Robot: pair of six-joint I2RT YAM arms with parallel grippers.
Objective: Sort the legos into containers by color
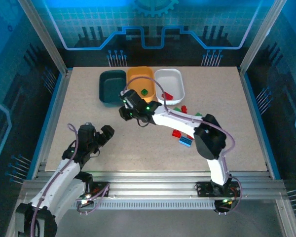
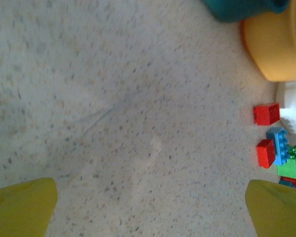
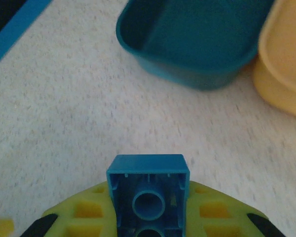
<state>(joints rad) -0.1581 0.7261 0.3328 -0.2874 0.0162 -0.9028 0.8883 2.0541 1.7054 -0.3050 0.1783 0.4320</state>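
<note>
Speckled beige desk (image 1: 79, 98) under blue enclosure light; I'm using the orange-yellow tub (image 1: 138, 76) as my marker. From the top view, the dark teal tub (image 1: 112, 86) sits just beside its left wall and the white tub (image 1: 168, 85) just beside its right. All three have their long axes running away from the arm bases. A green brick (image 1: 144, 92) lies inside the orange-yellow tub and a red brick (image 1: 167, 96) inside the white one. Loose bricks (image 1: 183, 136) are scattered to the near right of the marker. My right arm is bent at the elbow and stretches left, with the right end effector (image 1: 124, 104) just off the marker's near rim. The left end effector (image 1: 106, 133) sits low, well to the near left.

On the left wrist view, its yellow fingers (image 2: 24, 202) stand wide apart over bare desk, with the marker at the upper right.

On the right wrist view, the fingers (image 3: 89, 212) are clamped on a light blue brick (image 3: 148, 190). Its hollow underside faces the lens. Its long axis runs along the fingers, and its far end aims at the dark teal tub, left of the marker.
</note>
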